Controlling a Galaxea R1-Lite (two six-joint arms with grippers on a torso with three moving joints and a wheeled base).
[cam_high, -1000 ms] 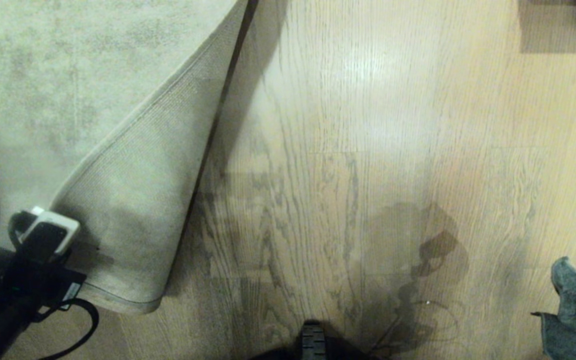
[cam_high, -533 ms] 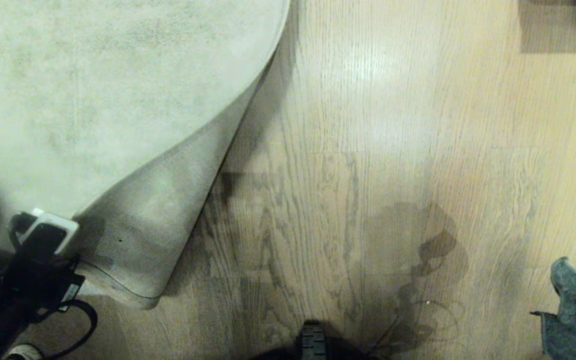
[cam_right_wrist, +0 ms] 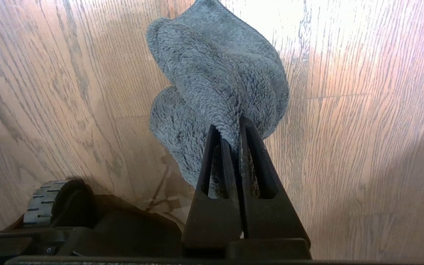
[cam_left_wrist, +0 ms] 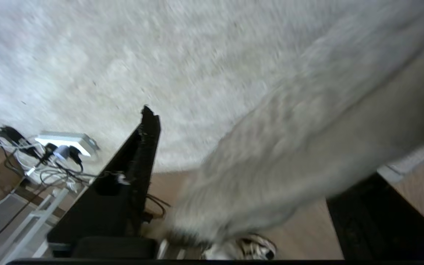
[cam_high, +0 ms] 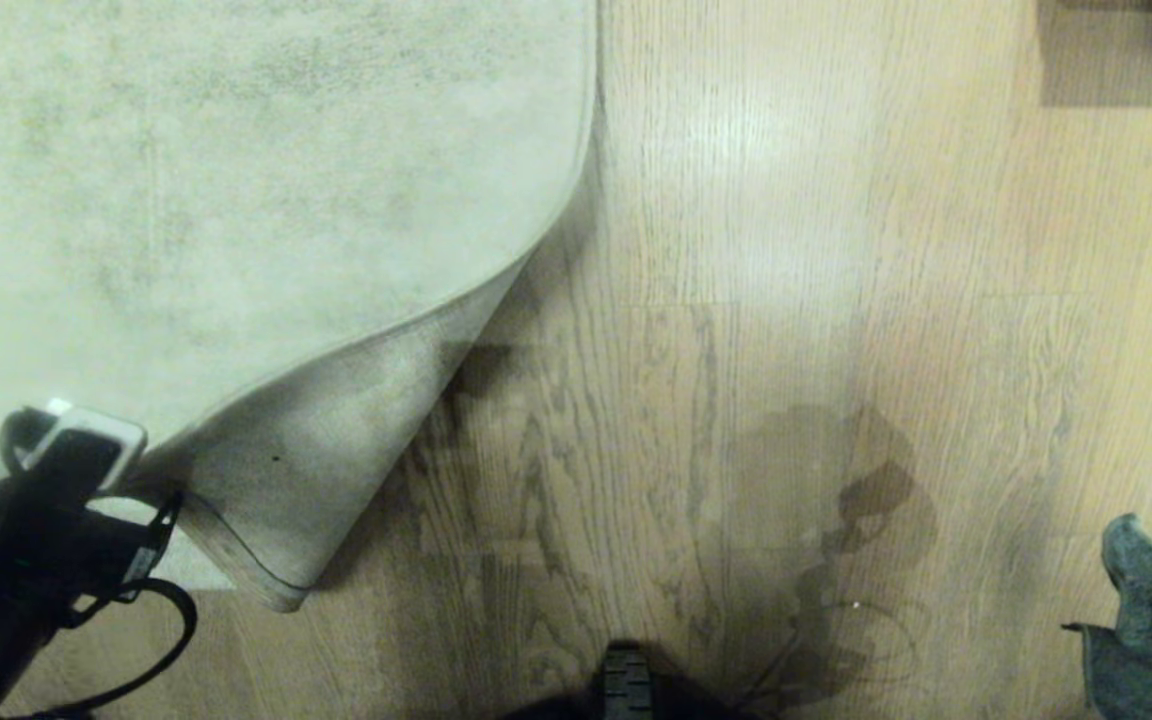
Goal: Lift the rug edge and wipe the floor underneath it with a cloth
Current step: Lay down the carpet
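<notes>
Rug edge [cam_high: 236,575]: the bound border and square corner of the pale grey-beige mottled rug [cam_high: 236,200]. The corner is seen raised off the floor [cam_high: 736,250] and curled, so that a wedge of the slightly darker underside is shown beneath the pile side; a shadow is cast on the planks just beside it. In the left wrist view the same rug edge [cam_left_wrist: 307,147] is seen blurred, passing between the spread jaws, and no grip on it can be made out.

Floor: light brown wooden planks with dark grain and a sheen; a darker shadowed patch is noted near the middle of the near side.

Cloth [cam_right_wrist: 215,84]: a small grey-teal fuzzy rag, pinched at one fold and hung above the floor; in the head view the cloth [cam_high: 1151,620] is placed at the near right corner of the floor, well apart from the rug.

Left gripper [cam_left_wrist: 241,191]: located at the near left, just beside the raised corner; its jaws are held wide apart.

Right gripper [cam_right_wrist: 230,129]: its jaws are closed tight on the cloth.

Other items: a white power strip [cam_left_wrist: 64,141] with plugs and tangled cables is recorded at the near edge of the rug in the left wrist view. A ridged black wheel [cam_right_wrist: 46,202] of the base is seen against the floor.
</notes>
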